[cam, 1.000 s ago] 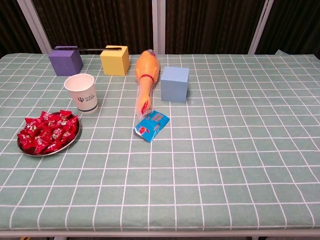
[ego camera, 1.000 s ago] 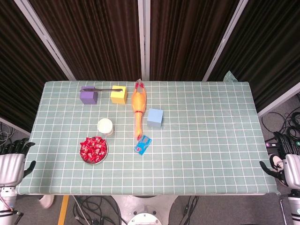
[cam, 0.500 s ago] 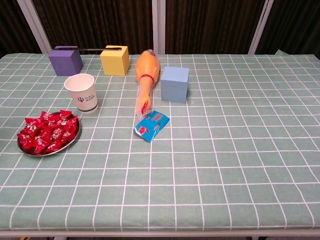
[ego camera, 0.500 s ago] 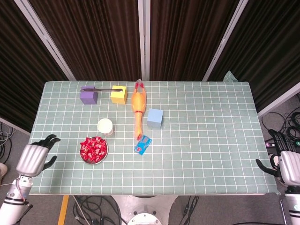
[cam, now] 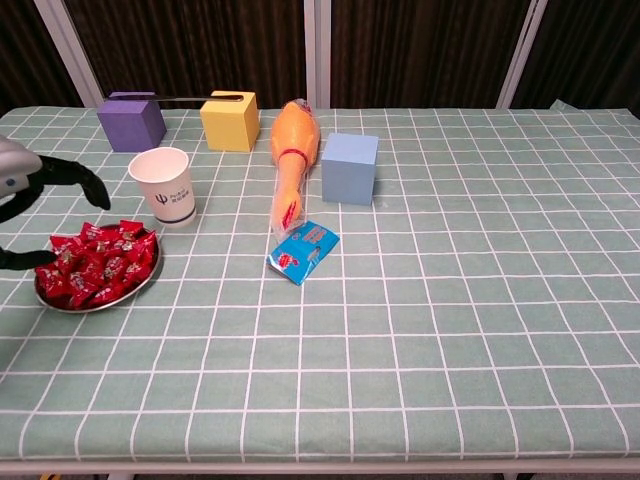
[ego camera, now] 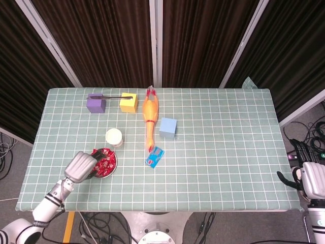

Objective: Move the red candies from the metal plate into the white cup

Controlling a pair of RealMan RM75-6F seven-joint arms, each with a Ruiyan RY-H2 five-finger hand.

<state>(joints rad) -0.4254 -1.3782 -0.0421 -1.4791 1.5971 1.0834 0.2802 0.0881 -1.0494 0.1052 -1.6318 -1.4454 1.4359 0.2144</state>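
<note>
Left hand (ego camera: 82, 165) lower left of head view, over left edge of metal plate (ego camera: 112, 165), fingers spread, holding nothing. Red candies (ego camera: 103, 160) heaped on plate; white cup (ego camera: 114, 136) just above. Green checked tablecloth (ego camera: 218, 152); dark curtains (ego camera: 117, 40) behind. Right hand (ego camera: 309, 179) far lower right, off table, fingers apart, empty.

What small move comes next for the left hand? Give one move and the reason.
Probably lower the left hand onto the pile of red wrapped candies and close its fingers on some. It hovers over the left edge of the round metal plate with fingers apart and nothing held, and the candies all appear to lie on the plate, with the white paper cup just behind it.
</note>
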